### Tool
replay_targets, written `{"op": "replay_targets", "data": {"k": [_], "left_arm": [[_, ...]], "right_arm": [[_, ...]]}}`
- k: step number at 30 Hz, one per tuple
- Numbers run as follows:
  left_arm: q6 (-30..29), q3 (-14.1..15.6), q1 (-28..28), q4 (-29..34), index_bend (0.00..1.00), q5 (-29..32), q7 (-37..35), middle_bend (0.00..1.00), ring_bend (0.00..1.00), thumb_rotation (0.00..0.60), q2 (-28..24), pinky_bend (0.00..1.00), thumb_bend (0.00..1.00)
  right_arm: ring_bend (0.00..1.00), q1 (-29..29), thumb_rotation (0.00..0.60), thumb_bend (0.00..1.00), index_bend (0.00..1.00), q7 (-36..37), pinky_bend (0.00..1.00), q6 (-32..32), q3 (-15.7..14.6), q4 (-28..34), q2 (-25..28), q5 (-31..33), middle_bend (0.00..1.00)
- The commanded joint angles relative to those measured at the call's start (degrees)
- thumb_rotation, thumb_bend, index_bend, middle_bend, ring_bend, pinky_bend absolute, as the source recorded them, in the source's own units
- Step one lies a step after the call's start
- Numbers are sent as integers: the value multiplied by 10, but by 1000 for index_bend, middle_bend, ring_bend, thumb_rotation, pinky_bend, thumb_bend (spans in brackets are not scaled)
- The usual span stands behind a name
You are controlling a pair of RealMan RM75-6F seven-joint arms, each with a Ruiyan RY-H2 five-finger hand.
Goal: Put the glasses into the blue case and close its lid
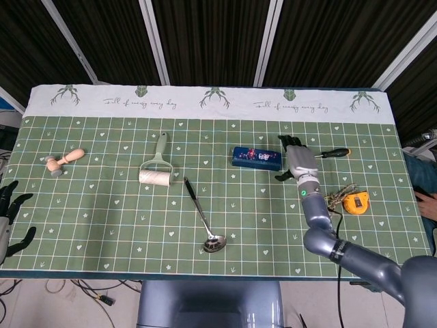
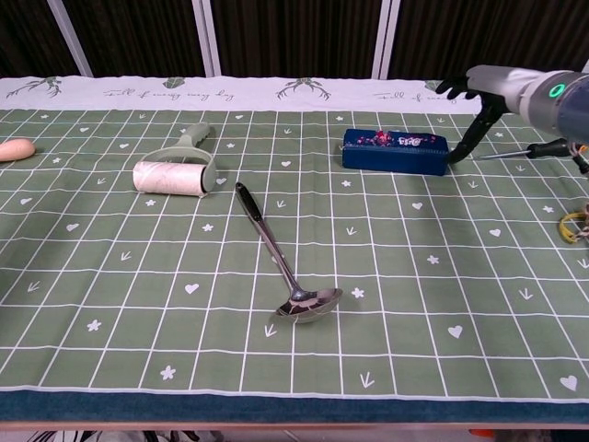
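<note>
The desk (image 1: 102,205), covered in a green gridded cloth with a white band along its far edge, fills both views. The right arm reaches in from the near right corner, forearm angled up toward the middle, and ends in the right hand (image 1: 298,158), which hangs just right of the blue case (image 1: 256,158), fingers spread and holding nothing; in the chest view one dark finger (image 2: 471,140) points down to the cloth close by the case's right end, though whether it touches the case cannot be told. The case lies lengthwise, lid down, in the right half of the desk toward the far side, and the glasses cannot be seen. The left hand (image 1: 9,212) shows only in the head view, off the near left edge, fingers apart and empty. Wide bare cloth runs along the near edge and between the case and the lint roller (image 1: 156,171). A ladle (image 1: 202,217) lies diagonally near the centre. Right of the hand sits a screwdriver (image 1: 328,154); nearer, a yellow tape measure (image 1: 355,202) beside tangled twine (image 1: 336,198), cut off in the chest view. A small wooden hammer (image 1: 63,161) lies far left.
</note>
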State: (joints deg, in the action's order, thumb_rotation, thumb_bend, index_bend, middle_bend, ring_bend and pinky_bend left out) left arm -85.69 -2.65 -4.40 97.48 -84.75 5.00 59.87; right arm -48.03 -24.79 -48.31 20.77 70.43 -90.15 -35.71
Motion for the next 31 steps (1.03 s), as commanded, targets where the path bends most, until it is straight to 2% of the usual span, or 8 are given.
{"op": "replay_targets", "data": {"k": [1, 3, 7, 11, 15, 19, 26, 31], "left_arm": [[0, 0, 0, 0, 182, 0, 1, 0, 0, 600, 0, 0, 317], [0, 0, 0, 0, 169, 1, 1, 0, 0, 600, 1, 0, 317], [-1, -1, -1, 1, 140, 0, 2, 0, 0, 600, 2, 0, 317], [-2, -1, -1, 1, 117, -2, 4, 0, 0, 600, 3, 0, 317], [-4, -2, -1, 0, 98, -3, 7, 0, 0, 600, 4, 0, 317], [-7, -2, 0, -1, 98, -6, 8, 0, 0, 600, 5, 0, 317], [-9, -2, 1, 0, 98, -6, 8, 0, 0, 600, 3, 0, 317], [-6, -2, -1, 0, 98, -3, 10, 0, 0, 600, 3, 0, 317]], "right_arm": [[62, 122, 600, 150, 92, 65, 222, -126, -52, 194, 122, -135, 89], [62, 172, 600, 150, 92, 89, 222, -176, -85, 248, 161, -194, 89], [62, 258, 600, 151, 92, 134, 222, -281, -143, 297, 200, -295, 88], [62, 328, 600, 150, 93, 154, 222, -374, -196, 305, 210, -376, 86], [60, 371, 600, 150, 93, 151, 222, -412, -240, 303, 215, -426, 83], [59, 398, 600, 138, 94, 132, 222, -439, -252, 289, 205, -444, 80], [58, 422, 600, 132, 96, 100, 222, -477, -239, 256, 179, -458, 77], [58, 432, 600, 131, 96, 90, 222, -494, -232, 254, 173, -476, 77]]}}
